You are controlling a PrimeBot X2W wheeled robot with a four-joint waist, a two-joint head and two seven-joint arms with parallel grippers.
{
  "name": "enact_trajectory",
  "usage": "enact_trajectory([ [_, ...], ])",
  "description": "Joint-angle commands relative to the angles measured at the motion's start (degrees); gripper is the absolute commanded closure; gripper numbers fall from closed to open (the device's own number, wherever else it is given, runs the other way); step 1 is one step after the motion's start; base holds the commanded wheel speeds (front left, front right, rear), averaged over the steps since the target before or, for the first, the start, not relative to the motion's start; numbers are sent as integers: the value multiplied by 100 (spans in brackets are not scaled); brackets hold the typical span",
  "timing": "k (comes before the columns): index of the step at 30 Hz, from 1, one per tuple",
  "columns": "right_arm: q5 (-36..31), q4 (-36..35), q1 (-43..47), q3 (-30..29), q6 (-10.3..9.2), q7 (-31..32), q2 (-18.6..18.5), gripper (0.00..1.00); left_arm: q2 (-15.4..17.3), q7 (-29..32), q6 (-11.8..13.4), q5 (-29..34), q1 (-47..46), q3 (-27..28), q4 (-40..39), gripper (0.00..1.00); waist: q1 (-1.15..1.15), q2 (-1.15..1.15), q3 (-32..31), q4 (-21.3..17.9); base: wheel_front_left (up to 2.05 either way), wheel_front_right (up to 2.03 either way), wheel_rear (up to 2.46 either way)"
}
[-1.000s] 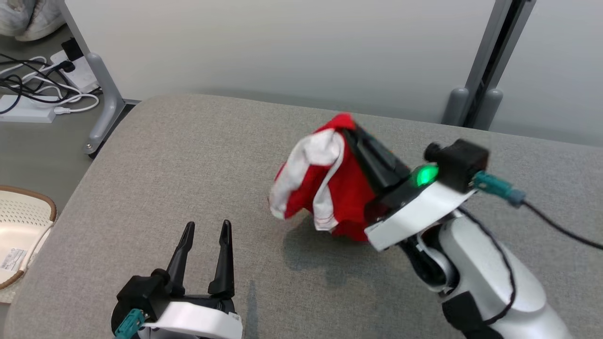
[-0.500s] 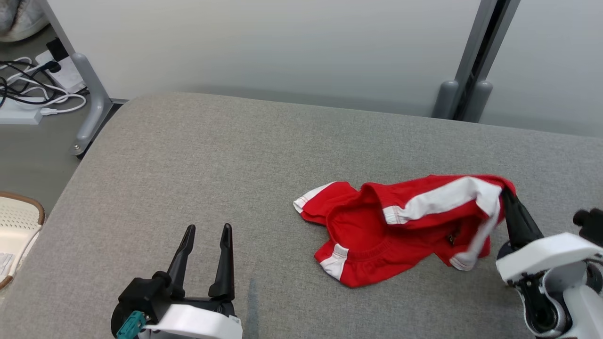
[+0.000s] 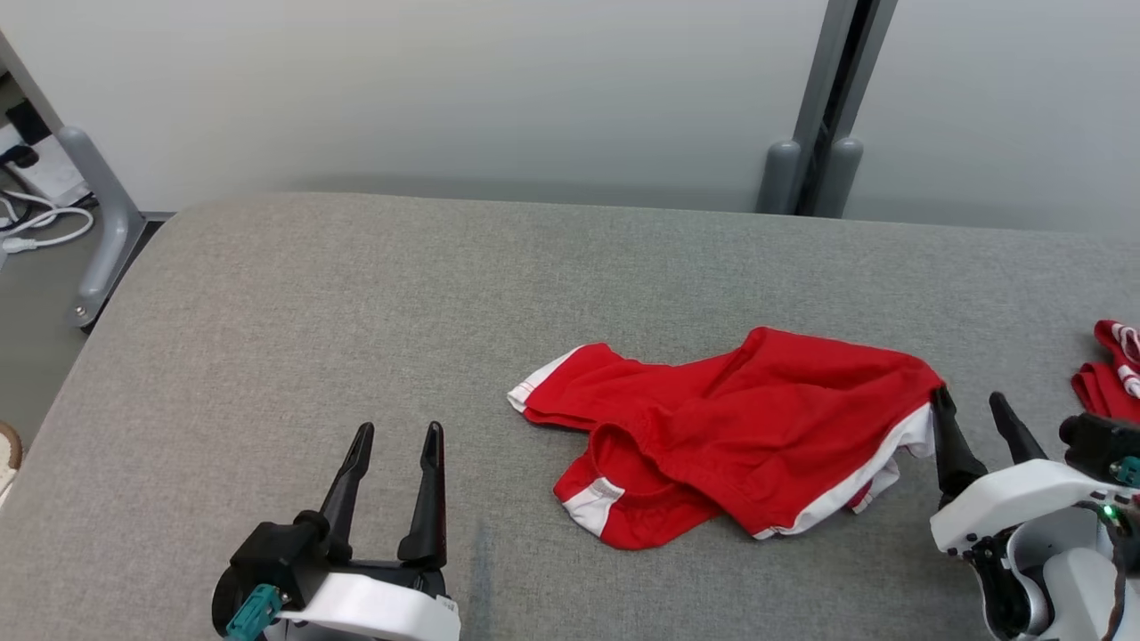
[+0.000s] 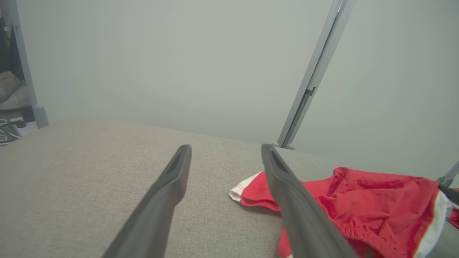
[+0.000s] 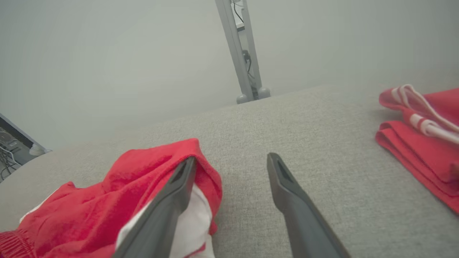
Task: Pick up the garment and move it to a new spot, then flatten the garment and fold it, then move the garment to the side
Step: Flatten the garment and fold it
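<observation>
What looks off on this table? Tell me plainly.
The shorts lie rumpled on the table, not flat: the waistband is bunched and the cloth doubles over itself. Nothing looks torn or spilled.

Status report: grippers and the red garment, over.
Left gripper, right gripper open, empty. Red garment crumpled, unfolded, by right gripper. Another red garment apart, far right.

Grey fabric-covered tabletop (image 3: pixel 267 294); folded red-and-white cloth (image 3: pixel 1109 378) lying at its right edge; grey partition post (image 3: pixel 824 107) behind, against pale panels; grey metal leg (image 3: pixel 107 231) standing far left.
</observation>
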Motion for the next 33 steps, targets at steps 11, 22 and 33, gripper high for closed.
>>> enact_trajectory([
  [11,-1006,-1706,301,638,0,-641,-242,0,21,-22,-14,39,-2,56,-59,0,0,0,-284,-310,0,0,0],
  [22,-1529,-2824,1246,1150,-1,-719,-209,0,22,-21,-2,-22,84,97,-64,0,0,0,-306,-414,0,0,0],
  [33,-1562,-2637,1174,1367,-1,-740,-356,0,21,-22,-41,70,66,51,26,0,0,0,-250,-283,0,0,0],
])
